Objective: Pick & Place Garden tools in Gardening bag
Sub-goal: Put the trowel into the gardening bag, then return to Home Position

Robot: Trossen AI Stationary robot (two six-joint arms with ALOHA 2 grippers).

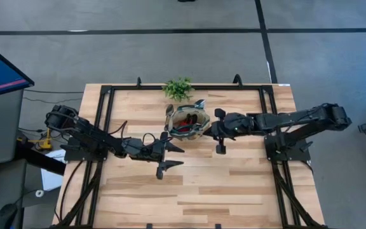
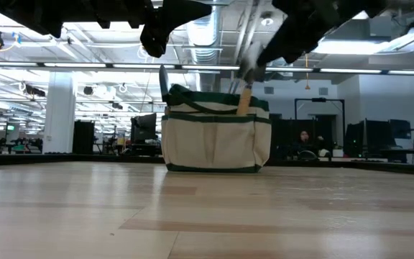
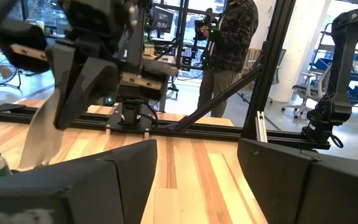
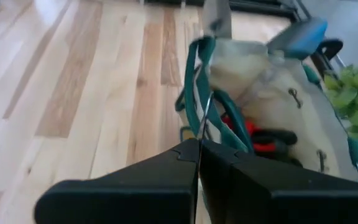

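We saw the soft bag (image 1: pixel 189 122) mid-table, tools (image 4: pixel 253 134) inside. Our right gripper (image 1: pixel 220 129), fingers closed on a garden tool, hung beside it; the left gripper (image 1: pixel 169 156) stood open. The cloth would sag, so we judged the stiff rim the best hold.

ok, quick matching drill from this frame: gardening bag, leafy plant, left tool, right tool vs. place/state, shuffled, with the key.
Things:
1. gardening bag
2. leafy plant
3. left tool
4. right tool

Place or state:
A. fingers shut, just right of the bag
B. at the table's far edge, behind the bag
C. fingers spread open over bare wood, left of and nearer than the bag
D. mid-table, tan with green trim, tools inside

Pairs: 1-D, 2-B, 3-C, 4-A
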